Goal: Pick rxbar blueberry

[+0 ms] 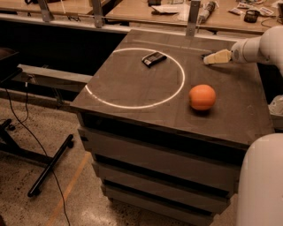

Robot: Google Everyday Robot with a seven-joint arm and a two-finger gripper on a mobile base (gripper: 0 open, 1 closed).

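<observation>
My gripper [216,58], cream-coloured at the end of a white arm, reaches in from the right and sits low over the far right part of the dark table top [132,92]. Only a dark end of the navy-blue rxbar blueberry shows, just past the gripper's tip; the gripper covers the rest. Whether the gripper touches or holds it cannot be told.
An orange [202,97] sits on the table in front of the gripper. A black-and-grey wrapped bar [154,58] lies inside a white painted circle [132,105]. A cluttered wooden bench [177,13] stands behind. A black stand leg [51,165] and cables lie on the floor at left.
</observation>
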